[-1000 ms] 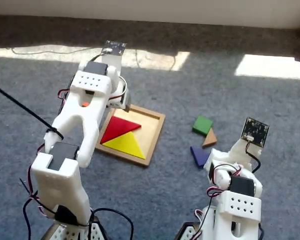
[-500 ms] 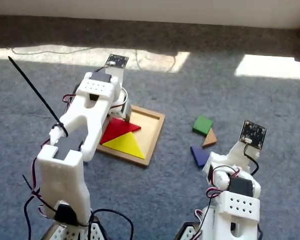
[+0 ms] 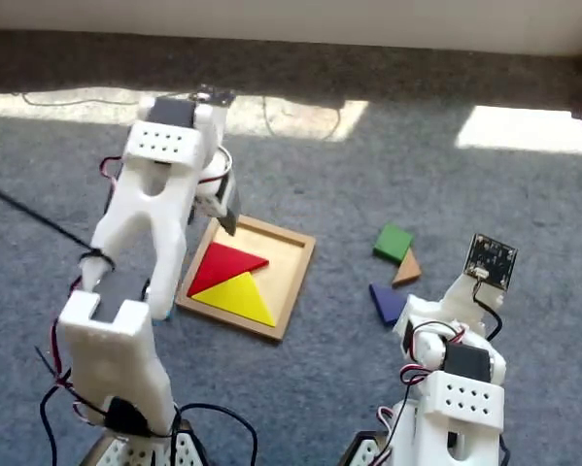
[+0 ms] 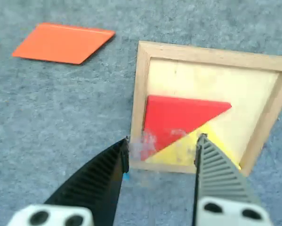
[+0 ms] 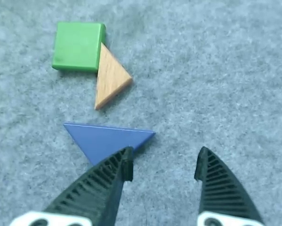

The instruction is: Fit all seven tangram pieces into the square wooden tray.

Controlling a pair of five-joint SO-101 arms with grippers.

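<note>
Tray-filling is partway done. High view: tray [image 3: 299, 287] sits left of centre. Red triangle [image 3: 222, 267] and yellow triangle [image 3: 240, 299] lie flat inside it, touching along the red's long side. They fill the tray's 7 o'clock half. The half toward 1 o'clock is bare wood.

Loose pieces on the carpet, at 3 o'clock of the tray:
- green square [image 3: 393, 242]
- tan triangle [image 3: 406, 269], touching the square at its 5 o'clock
- blue triangle [image 3: 386, 303], at 7 o'clock of the tan, apart from it

Orange parallelogram [image 4: 63, 43] is on the carpet outside the tray, near one corner.

Left gripper [image 4: 163, 141] hangs over a tray rim, jaws part open, nothing held. Right gripper [image 5: 165, 153] hovers over the carpet just beside the blue triangle. Its jaws are part open and empty, with one finger near a blue tip.

Likely step: between picks, choosing the next piece. Orange is nearest the left gripper and blue the right.

The next move probably needs a descent to the carpet and jaws across the piece's narrow width. These are thin, flat pieces, so the grip is shallow. The piece then goes into the bare half, flush against the red edge.
</note>
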